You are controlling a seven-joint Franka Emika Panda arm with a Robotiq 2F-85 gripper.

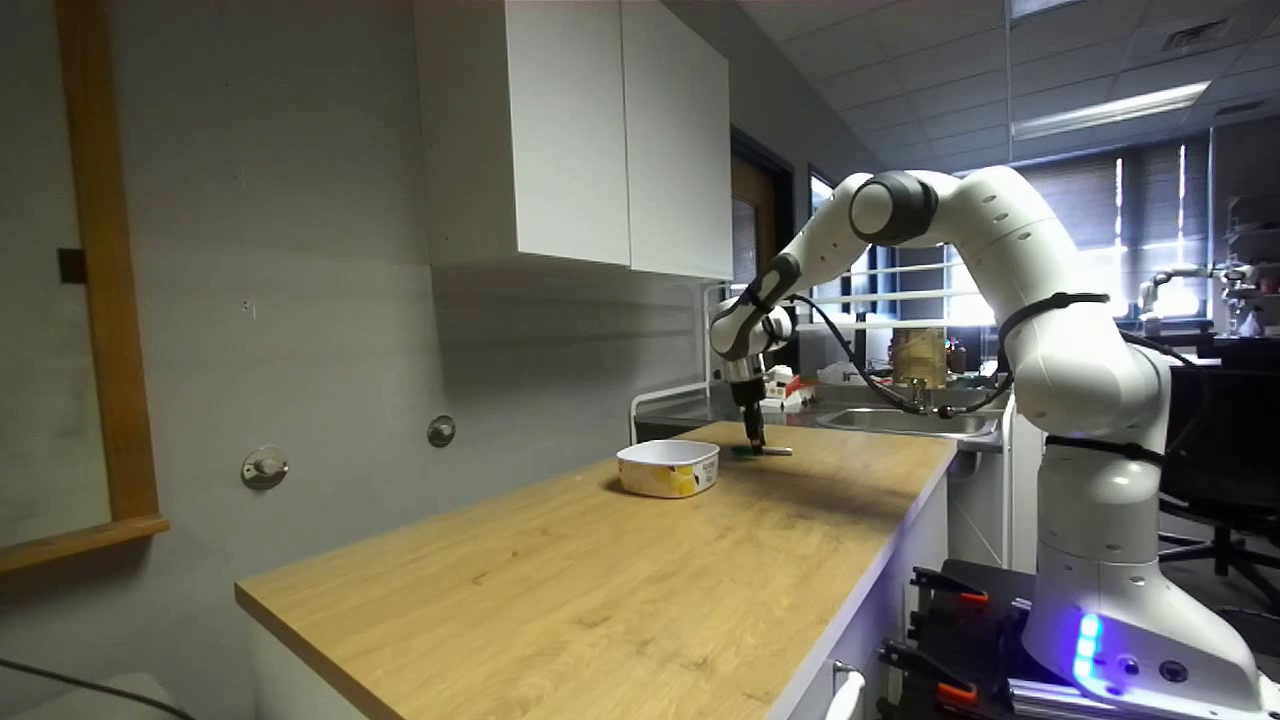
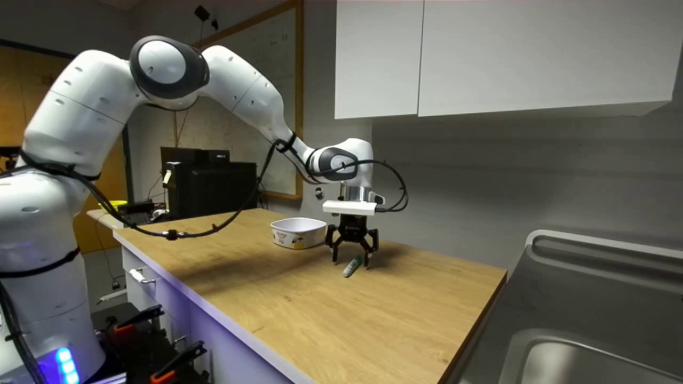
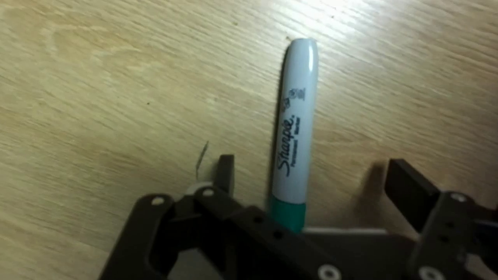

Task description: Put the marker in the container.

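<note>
The marker is a light grey Sharpie with a green cap. It lies flat on the wooden counter in both exterior views (image 1: 778, 451) (image 2: 351, 268) and in the wrist view (image 3: 295, 124). My gripper (image 2: 350, 262) points down over it, low to the counter, and also shows in an exterior view (image 1: 756, 450). In the wrist view the gripper (image 3: 309, 165) is open, one finger on each side of the marker, with gaps on both sides. Part of the green cap is hidden by the gripper. The container, a white dish with lemon print, stands beside the gripper in both exterior views (image 1: 652, 479) (image 2: 300, 238).
The wooden counter (image 1: 560, 580) runs along the wall. White cabinets (image 1: 570, 130) hang above it. A metal sink (image 1: 905, 421) adjoins the counter's end and also shows in an exterior view (image 2: 576, 357). A black cable (image 2: 213, 230) hangs from the arm.
</note>
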